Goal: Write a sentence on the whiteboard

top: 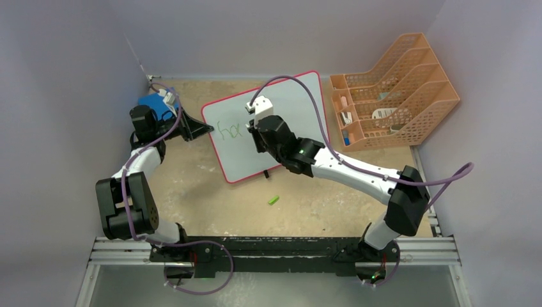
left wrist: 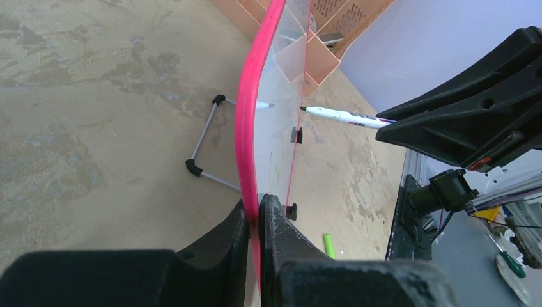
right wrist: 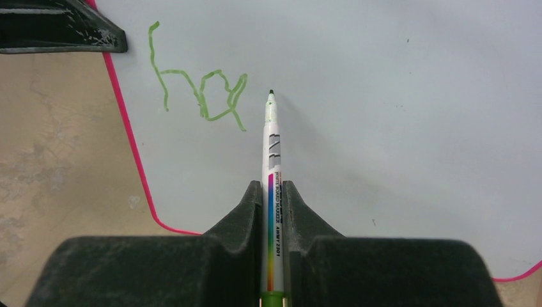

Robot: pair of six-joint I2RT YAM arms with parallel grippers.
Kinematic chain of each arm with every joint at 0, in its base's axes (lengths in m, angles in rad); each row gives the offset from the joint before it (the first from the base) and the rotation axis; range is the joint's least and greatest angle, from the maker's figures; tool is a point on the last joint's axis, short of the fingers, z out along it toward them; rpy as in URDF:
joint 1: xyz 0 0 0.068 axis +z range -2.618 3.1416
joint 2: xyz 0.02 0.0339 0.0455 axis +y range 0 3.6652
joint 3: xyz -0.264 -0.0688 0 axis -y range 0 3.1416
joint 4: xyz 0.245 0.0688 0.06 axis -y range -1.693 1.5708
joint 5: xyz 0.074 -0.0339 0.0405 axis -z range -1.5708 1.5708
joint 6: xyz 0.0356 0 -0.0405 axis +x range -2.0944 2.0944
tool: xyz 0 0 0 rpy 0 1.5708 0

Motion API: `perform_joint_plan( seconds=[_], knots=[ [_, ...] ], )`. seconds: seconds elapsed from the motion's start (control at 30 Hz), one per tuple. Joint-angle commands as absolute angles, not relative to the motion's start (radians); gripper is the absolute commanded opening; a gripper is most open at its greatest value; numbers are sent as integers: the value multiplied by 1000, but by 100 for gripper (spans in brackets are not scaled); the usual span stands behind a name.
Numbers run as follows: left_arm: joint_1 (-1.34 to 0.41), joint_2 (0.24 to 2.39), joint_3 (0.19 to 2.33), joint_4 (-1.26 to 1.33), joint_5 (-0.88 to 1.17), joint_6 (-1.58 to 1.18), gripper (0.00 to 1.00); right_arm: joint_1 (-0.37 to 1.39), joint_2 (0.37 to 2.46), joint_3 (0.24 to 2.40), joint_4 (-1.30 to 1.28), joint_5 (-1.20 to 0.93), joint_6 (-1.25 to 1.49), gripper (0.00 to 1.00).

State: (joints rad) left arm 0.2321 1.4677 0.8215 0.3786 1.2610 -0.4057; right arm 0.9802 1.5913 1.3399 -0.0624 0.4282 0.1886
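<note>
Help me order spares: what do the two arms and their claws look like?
The left arm and right arm both have black joint housings and white links, with a purple cable along each. The left claw and right claw are matte black, tapering to wedges.

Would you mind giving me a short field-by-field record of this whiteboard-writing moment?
whiteboard: red-rimmed, standing tilted on the table
sentence: only green "ha" written, near the board's left edge
marker: tip just right of the letters; contact with the board unclear
left gripper: shut on the whiteboard's rim
right gripper: shut on the marker
green cap: lying on the table in front of the board, probably the marker's
orange rack: right of the board
</note>
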Motion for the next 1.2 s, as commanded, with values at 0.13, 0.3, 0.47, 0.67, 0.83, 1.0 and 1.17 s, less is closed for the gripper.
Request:
perform_joint_plan(
  seconds=[0.13, 0.3, 0.47, 0.67, 0.83, 1.0, 1.17],
  knots=[
    [213, 1453, 840, 368, 1259, -356, 0, 973, 1600, 1361, -33, 457, 182, 0],
    [213, 1453, 841, 367, 1258, -356, 0, 970, 1600, 1361, -36, 465, 186, 0],
    [213, 1453, 842, 365, 1259, -354, 0, 965, 1600, 1363, -39, 473, 190, 0],
    [213, 1453, 841, 365, 1258, -354, 0, 960, 1604, 1368, -38, 471, 191, 0],
    [213, 1453, 841, 364, 1259, -353, 0, 960, 1610, 1380, -37, 471, 189, 0],
    [213, 1453, 841, 364, 1259, -353, 0, 959, 1621, 1390, -38, 468, 189, 0],
    [213, 1453, 842, 364, 1260, -353, 0, 959, 1630, 1402, -35, 460, 186, 0]
  ],
)
